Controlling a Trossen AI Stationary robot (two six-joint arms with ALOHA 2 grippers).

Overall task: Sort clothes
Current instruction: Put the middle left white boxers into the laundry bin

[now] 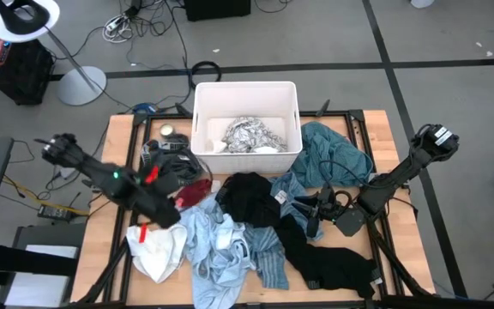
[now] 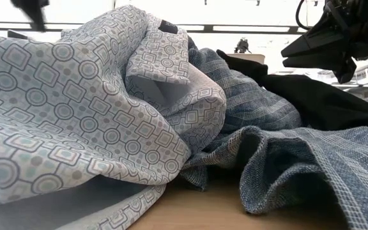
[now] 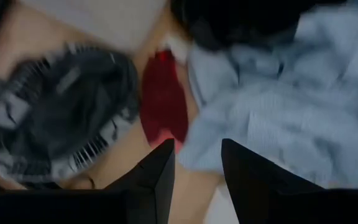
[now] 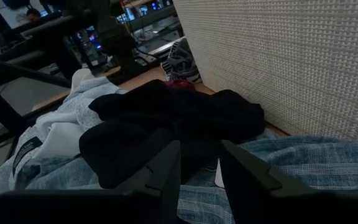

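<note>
Red cloth lies just ahead of the left gripper, whose fingers stand apart and empty: a pick is being lined up. Descent and closing are judged next. The right gripper is held parted, empty, near black fabric.

**Both arms reach inward, fingers parted**

My dark six-joint left arm stretches from the table's left edge toward the middle, wrist angled downward. My left two-finger gripper hangs with its dark fingers spread apart, a clear gap between them, nothing clamped.

My dark right arm runs from the right edge, elbow raised, forearm sloping down and inward. My right two-finger gripper points toward the centre, its fingers parted, nothing pinched between them.
</note>
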